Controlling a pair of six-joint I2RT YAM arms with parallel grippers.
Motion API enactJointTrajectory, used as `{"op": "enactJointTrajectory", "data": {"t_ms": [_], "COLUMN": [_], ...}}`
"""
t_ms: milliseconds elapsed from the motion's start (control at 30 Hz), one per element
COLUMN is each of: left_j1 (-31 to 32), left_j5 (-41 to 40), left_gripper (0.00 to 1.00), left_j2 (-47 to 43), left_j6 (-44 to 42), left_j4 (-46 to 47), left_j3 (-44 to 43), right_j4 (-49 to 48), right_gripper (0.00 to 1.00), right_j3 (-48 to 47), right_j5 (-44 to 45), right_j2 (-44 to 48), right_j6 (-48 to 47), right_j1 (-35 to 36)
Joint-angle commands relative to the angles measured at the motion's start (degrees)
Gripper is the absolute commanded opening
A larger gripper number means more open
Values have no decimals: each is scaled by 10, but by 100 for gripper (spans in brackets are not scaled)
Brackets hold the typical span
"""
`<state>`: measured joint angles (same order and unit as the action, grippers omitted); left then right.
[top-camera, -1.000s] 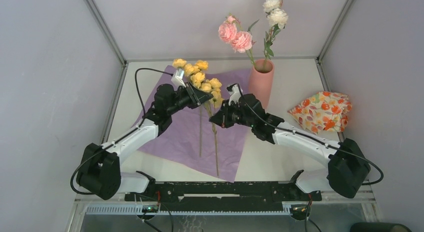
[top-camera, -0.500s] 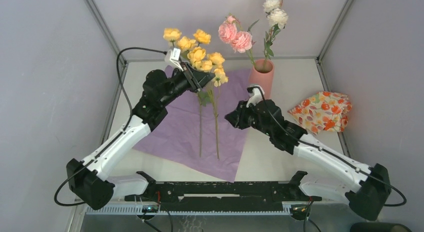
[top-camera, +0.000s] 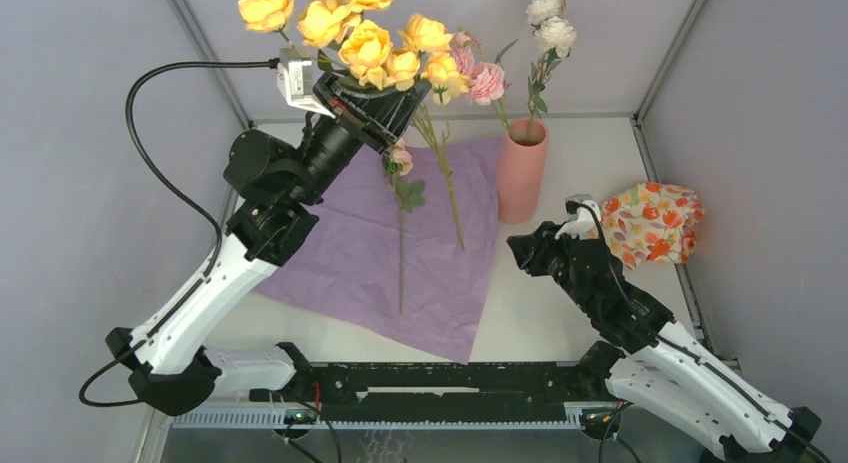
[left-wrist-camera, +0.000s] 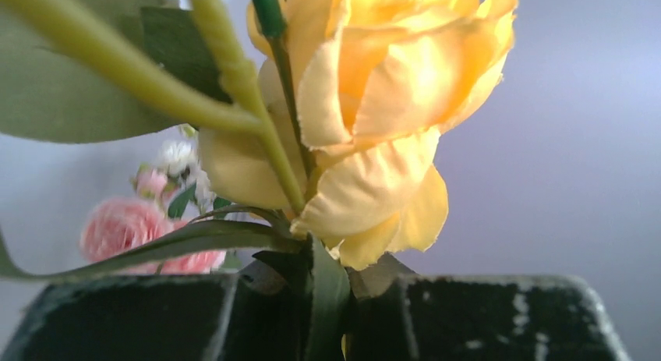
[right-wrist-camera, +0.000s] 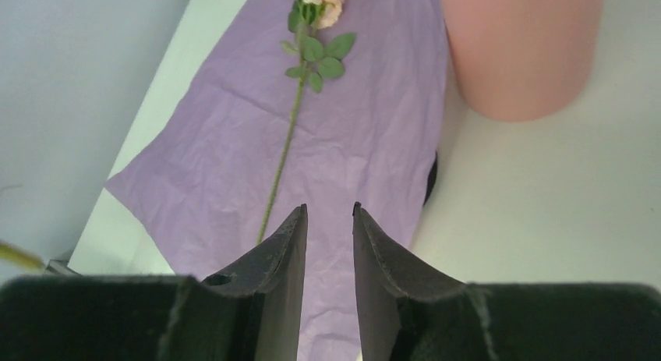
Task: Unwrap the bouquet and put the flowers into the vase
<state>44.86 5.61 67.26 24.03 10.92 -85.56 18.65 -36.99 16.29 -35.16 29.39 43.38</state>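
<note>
1. Already, the vase – near the table's far edge – holds pink and white flowers.
2. Left gripper, raised, clamps the yellow roses; right gripper narrowly parted, empty.
3. Remaining: those, plus one peach rose on the purple paper.

This is looking like a robotics lab cell: grey panels are enclosing a white table, aluminium struts are framing it, and a black rail is carrying the left arm and right arm.
</note>
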Motion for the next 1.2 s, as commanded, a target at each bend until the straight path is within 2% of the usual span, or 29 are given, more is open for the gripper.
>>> {"op": "enactJointTrajectory", "data": {"t_ms": [0,300,733,1167], "left_j1": [27,68,93,94], "left_j5": [-25,-115,-203,-249], "left_gripper": [8,6,5,9], "left_j2": [44,159,378,416], "left_j6": [-86,-159,-271,-341], "left_j4": [92,209,208,276], "left_j3": [-66,-135,-356,-391], "right_j4": [32,50,87,76], "right_gripper": [35,35,36,38], "right_j3": [8,23,25,25], "right_j5": [20,26,44,35], "right_j2": [8,26,61,62], "right_j6": [21,41,17,6], "right_j1": [-2,5,0,-13]}}
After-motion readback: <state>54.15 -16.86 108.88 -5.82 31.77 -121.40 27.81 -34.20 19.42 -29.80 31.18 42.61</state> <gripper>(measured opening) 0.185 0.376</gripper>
